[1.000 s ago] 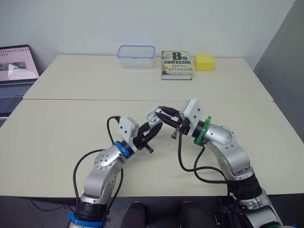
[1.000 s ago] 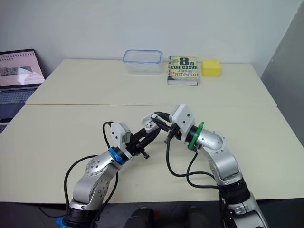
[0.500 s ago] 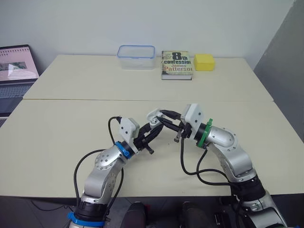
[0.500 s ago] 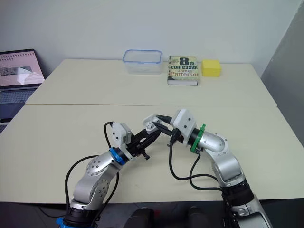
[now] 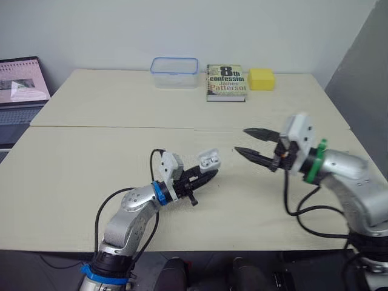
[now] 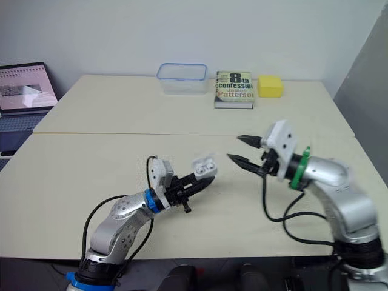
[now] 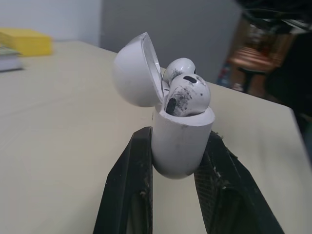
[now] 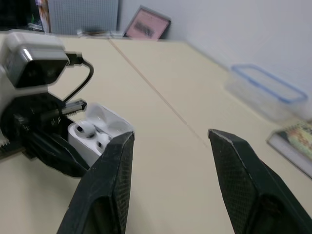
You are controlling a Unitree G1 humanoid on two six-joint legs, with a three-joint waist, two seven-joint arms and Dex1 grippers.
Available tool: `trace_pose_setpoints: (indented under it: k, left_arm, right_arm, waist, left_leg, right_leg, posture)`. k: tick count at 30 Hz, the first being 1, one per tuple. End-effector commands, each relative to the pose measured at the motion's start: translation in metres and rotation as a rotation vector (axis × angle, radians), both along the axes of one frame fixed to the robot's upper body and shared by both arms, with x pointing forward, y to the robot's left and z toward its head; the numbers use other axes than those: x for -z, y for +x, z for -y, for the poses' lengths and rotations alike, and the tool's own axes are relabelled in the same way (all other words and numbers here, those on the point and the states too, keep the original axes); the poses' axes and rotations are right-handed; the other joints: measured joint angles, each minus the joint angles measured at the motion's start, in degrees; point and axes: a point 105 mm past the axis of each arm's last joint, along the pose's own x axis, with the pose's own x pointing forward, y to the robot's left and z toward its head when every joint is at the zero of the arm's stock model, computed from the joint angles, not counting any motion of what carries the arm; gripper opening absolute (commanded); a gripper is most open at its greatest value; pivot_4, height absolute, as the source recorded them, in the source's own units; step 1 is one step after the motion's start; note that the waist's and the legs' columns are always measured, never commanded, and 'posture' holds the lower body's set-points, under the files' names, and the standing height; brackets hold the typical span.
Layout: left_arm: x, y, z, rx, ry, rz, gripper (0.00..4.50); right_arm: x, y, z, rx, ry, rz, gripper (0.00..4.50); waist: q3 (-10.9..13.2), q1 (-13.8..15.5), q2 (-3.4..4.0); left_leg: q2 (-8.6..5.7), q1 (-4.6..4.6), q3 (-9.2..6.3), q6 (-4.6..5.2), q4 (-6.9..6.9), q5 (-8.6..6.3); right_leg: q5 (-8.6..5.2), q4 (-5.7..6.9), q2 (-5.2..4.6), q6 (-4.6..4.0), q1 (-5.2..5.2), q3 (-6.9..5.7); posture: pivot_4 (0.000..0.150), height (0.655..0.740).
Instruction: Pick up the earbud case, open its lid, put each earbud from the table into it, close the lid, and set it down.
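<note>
My left gripper (image 5: 204, 174) is shut on a white earbud case (image 5: 209, 161), held well above the near table. The case (image 7: 178, 139) has its lid (image 7: 136, 70) tipped back, and two white earbuds (image 7: 186, 95) sit in it. The right wrist view shows the open case (image 8: 100, 131) with both buds inside. My right gripper (image 5: 249, 145) hangs open and empty to the right of the case, a short gap away, its fingers pointing toward it.
At the back of the far table stand a clear box with a blue rim (image 5: 174, 73), a book (image 5: 225, 82) and a yellow block (image 5: 259, 79). A laptop (image 5: 21, 88) sits at the far left. A seam (image 5: 121, 127) divides the two tables.
My right gripper has pulled back to the right, away from the case, and now stands open. The left gripper has swung slightly right with the case, whose lid is open.
</note>
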Motion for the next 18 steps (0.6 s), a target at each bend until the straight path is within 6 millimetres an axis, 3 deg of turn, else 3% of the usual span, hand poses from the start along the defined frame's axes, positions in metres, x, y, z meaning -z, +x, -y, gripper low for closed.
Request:
trace_pose_setpoints:
  k: [1,2,5,10,18]
  left_arm:
    - [-0.009,-0.015,0.015,0.196,-0.005,-0.011,0.78]
    - [-0.008,-0.018,0.017,0.236,0.009,-0.021,0.78]
    - [-0.005,-0.025,0.022,0.347,0.056,-0.019,0.78]
    - [-0.005,-0.030,0.026,0.459,0.085,-0.031,0.78]
    - [-0.003,-0.031,0.028,0.464,0.079,-0.056,0.78]
  right_arm:
    - [-0.014,-0.001,0.008,-0.015,-0.024,-0.022,2.48]
    - [-0.013,0.002,0.010,-0.013,-0.050,-0.032,2.48]
    - [0.000,0.005,0.013,-0.060,-0.171,-0.081,1.89]
    - [0.019,-0.003,0.003,-0.224,-0.266,-0.199,0.06]
    - [0.018,-0.029,-0.018,-0.386,-0.217,-0.255,0.00]
  waist:
    - [0.0,-0.1,0.01]
    - [0.0,-0.2,0.01]
    - [0.0,-0.2,0.01]
    - [0.0,-0.3,0.01]
    - [0.0,-0.2,0.01]
  left_leg:
    - [0.00,0.00,0.01,0.01,-0.01,0.00]
    - [0.00,0.00,0.03,0.01,0.00,-0.01]
    - [0.01,0.02,0.04,0.03,-0.01,-0.02]
    - [0.01,-0.05,0.03,0.08,-0.03,-0.05]
    - [0.02,-0.12,-0.05,0.09,-0.01,-0.05]
  right_leg:
    - [-0.03,0.00,0.00,-0.06,0.00,0.00]
    - [-0.08,0.01,0.01,-0.14,-0.02,0.02]
    - [-0.16,0.01,0.03,-0.27,-0.02,0.03]
    - [-0.07,-0.02,0.03,-0.09,-0.05,0.00]
    - [-0.05,-0.03,0.04,-0.04,-0.08,-0.06]
  posture:
    - [0.150,0.7400]
    - [0.150,0.7400]
    - [0.150,0.7400]
    - [0.150,0.7400]
    - [0.150,0.7400]
